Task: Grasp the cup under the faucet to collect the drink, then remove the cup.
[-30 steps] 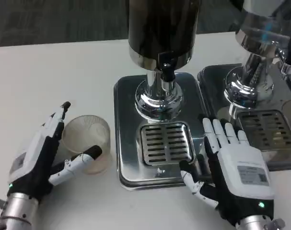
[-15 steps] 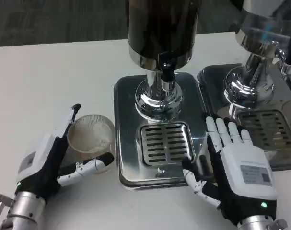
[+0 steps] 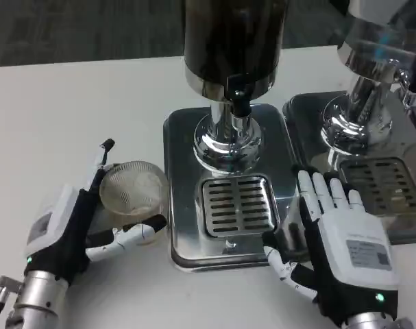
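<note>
A clear plastic cup sits just left of the steel drip tray, its mouth tipped toward the camera. My left hand is closing around it, fingers along its far left side and thumb under its near side. The black faucet hangs from the dark dispenser above the slotted grate, with nothing standing on the grate. My right hand is held open, fingers spread, at the tray's near right corner.
A second steel dispenser with its own drip tray stands at the right, close beside my right hand. White tabletop stretches left and behind the cup.
My left hand has pushed the cup to the right, up to the drip tray's left edge, and the cup now tips more. The right hand has barely shifted.
</note>
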You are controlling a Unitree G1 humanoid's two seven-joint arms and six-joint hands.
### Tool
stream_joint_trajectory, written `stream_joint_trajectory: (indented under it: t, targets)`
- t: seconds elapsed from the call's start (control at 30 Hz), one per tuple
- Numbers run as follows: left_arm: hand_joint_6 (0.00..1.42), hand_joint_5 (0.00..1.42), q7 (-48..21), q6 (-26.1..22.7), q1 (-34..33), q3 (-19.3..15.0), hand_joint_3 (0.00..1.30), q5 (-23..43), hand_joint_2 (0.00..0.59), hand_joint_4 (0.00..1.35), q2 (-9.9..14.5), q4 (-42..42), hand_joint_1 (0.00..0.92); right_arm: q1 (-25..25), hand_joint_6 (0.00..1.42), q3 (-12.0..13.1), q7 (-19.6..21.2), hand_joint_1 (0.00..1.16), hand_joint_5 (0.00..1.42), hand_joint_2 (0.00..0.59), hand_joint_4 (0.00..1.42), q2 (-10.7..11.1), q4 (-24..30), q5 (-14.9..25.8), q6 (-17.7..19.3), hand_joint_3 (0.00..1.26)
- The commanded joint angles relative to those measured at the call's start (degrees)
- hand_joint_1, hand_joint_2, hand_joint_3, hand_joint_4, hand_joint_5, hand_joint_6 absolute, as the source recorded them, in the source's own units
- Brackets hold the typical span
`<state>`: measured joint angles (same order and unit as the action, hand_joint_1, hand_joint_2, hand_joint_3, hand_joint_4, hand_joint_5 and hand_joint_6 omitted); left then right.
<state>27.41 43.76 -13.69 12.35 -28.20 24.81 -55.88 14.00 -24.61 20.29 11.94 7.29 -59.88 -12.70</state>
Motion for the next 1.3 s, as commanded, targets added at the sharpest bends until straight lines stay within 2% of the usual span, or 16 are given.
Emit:
stream_joint_trajectory:
  t: [0.03, 0.13, 0.27, 0.53, 0.83, 1.23, 1.3]
  targets:
    - [0.94, 0.71, 4.2, 0.0, 0.5, 1.0, 0.18, -2.9, 0.083, 0.47, -0.6, -0.1, 0.495, 0.8, 0.0, -0.2, -0.5, 0.35, 0.0, 0.398, 0.0, 0.0, 1.3, -0.4, -0.6, 0.0]
    - [0.99, 0.77, 7.1, -0.2, 0.6, 1.2, 0.29, -4.2, 0.072, 0.56, -0.6, 0.1, 0.53, 0.9, 0.0, -0.2, -0.5, 0.33, 0.0, 0.384, 0.0, 0.0, 1.3, -0.3, -0.7, 0.0]
    - [1.04, 0.81, 12.1, -1.0, 0.7, 1.5, 0.38, -6.7, 0.054, 0.61, -0.5, 0.8, 0.562, 0.8, 0.0, 0.0, -0.7, 0.33, 0.0, 0.384, 0.0, 0.3, 1.3, 0.0, -0.5, 0.0]
    - [1.1, 0.86, 19.2, -2.4, 1.3, 2.0, 0.47, -9.2, 0.031, 0.67, -0.9, 1.9, 0.609, 0.4, 0.02, 0.2, -1.1, 0.32, 0.0, 0.381, 0.0, 0.5, 1.2, 0.2, -0.3, 0.0]
    - [1.14, 0.88, 23.4, -2.9, 1.0, 2.2, 0.5, -9.8, 0.016, 0.68, -1.6, 2.2, 0.636, 0.0, 0.02, 0.6, -1.3, 0.32, 0.0, 0.389, 0.0, 0.9, 1.0, 0.4, 0.1, 0.0]
    - [1.15, 0.88, 24.5, -3.8, 1.2, 2.1, 0.51, -10.5, 0.006, 0.7, -1.8, 3.9, 0.642, 0.0, 0.03, 0.7, -1.7, 0.32, 0.0, 0.391, 0.0, 1.3, 1.2, 0.5, 0.2, 0.0]
    - [1.13, 0.87, 24.5, -3.7, 1.3, 2.1, 0.51, -10.5, 0.008, 0.69, -1.8, 4.4, 0.677, 0.0, 0.03, 0.7, -1.7, 0.32, 0.0, 0.391, 0.0, 1.4, 1.2, 0.5, 0.2, 0.0]
